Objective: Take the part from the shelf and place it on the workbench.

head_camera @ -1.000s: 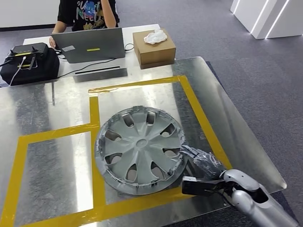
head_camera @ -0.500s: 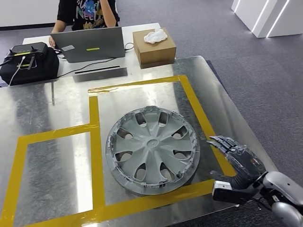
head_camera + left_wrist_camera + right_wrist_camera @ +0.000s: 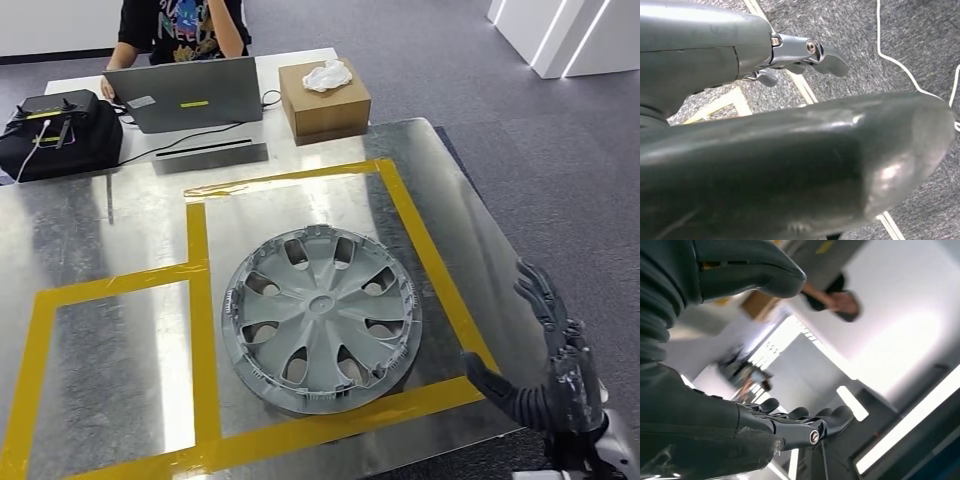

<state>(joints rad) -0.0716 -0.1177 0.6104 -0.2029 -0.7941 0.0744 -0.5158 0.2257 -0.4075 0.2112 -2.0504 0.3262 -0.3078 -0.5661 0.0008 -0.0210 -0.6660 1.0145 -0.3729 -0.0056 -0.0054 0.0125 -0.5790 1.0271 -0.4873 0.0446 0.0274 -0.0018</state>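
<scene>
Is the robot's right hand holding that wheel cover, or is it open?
Open. The right hand has its fingers spread, holds nothing, and sits clear of the wheel cover, which lies flat on the workbench.

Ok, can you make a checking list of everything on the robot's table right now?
Surface: shiny metal workbench, yellow tape outlines.
Job's things: grey plastic wheel cover flat inside the right tape outline, not held.
Clutter: brown cardboard box, grey laptop, black case on the far white table.
Hands: right hand open beside the workbench edge; left hand open, holding nothing.
Cables: white cable on the carpet.
Surroundings: person seated behind the laptop.
</scene>
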